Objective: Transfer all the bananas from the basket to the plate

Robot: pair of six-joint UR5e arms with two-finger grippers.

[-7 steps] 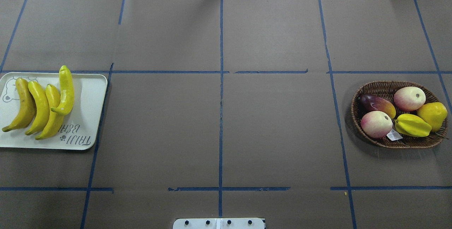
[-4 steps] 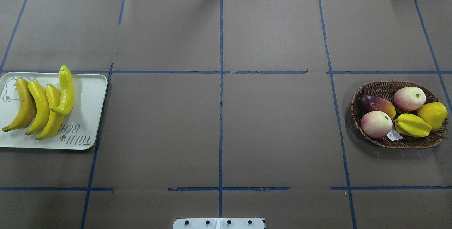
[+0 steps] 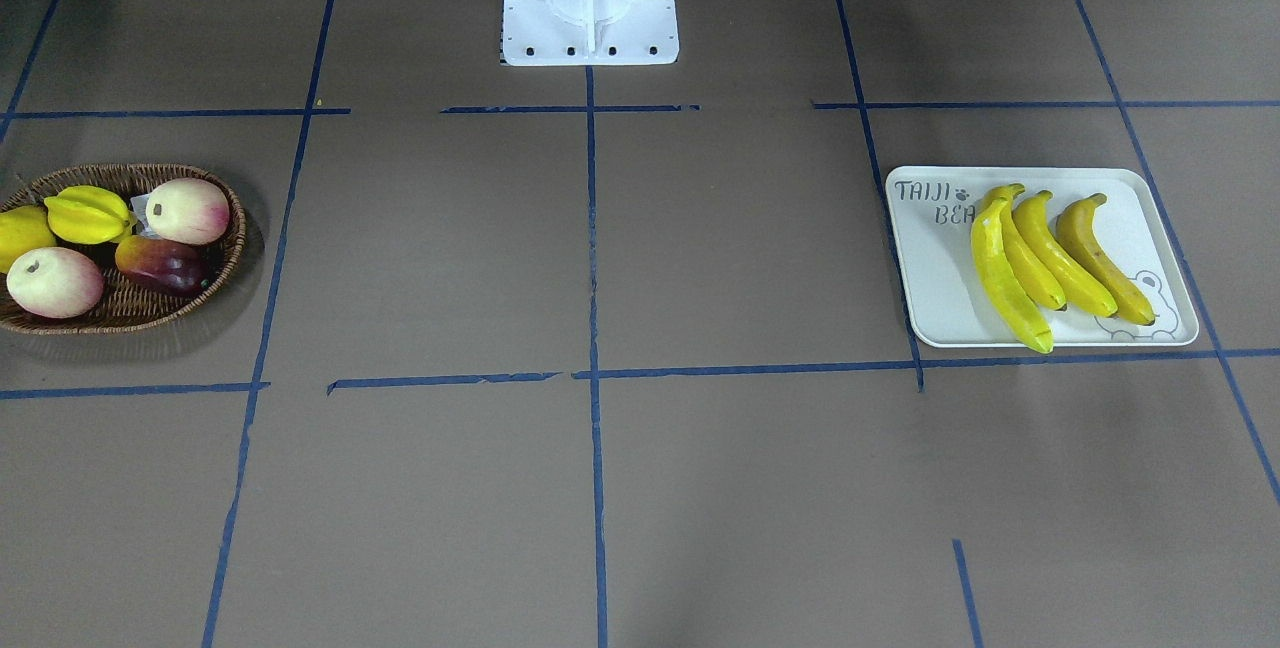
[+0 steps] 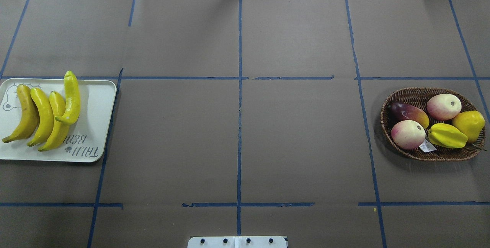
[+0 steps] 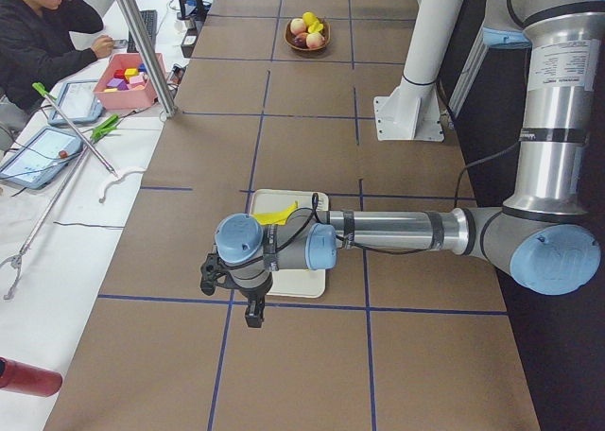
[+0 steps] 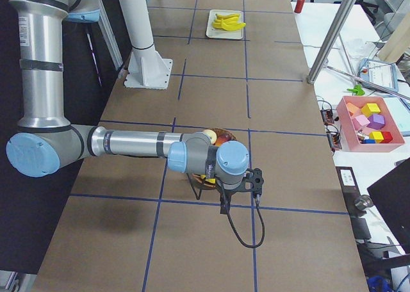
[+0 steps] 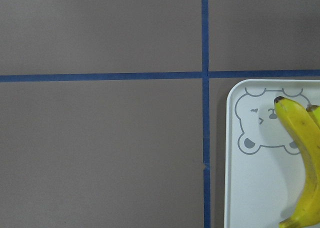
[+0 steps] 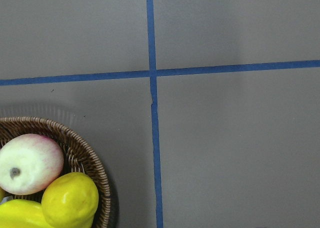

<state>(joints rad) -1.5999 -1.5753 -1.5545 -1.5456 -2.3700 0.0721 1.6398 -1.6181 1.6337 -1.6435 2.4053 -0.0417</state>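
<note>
Part of a brown woven wicker basket (image 8: 94, 162) at near left, pink-white round fruit (image 8: 30, 163) and yellow lemon (image 8: 70, 200) inside, blue tape lines (image 8: 151, 73) crossing on grey-brown table (image 8: 240, 148)

No visible change, nothing moved

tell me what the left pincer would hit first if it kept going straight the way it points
Most likely the brown table: the left pincer points down, and its wrist view shows mainly table and blue tape, with the plate's bear corner off to one side. Depth is unclear.
</note>
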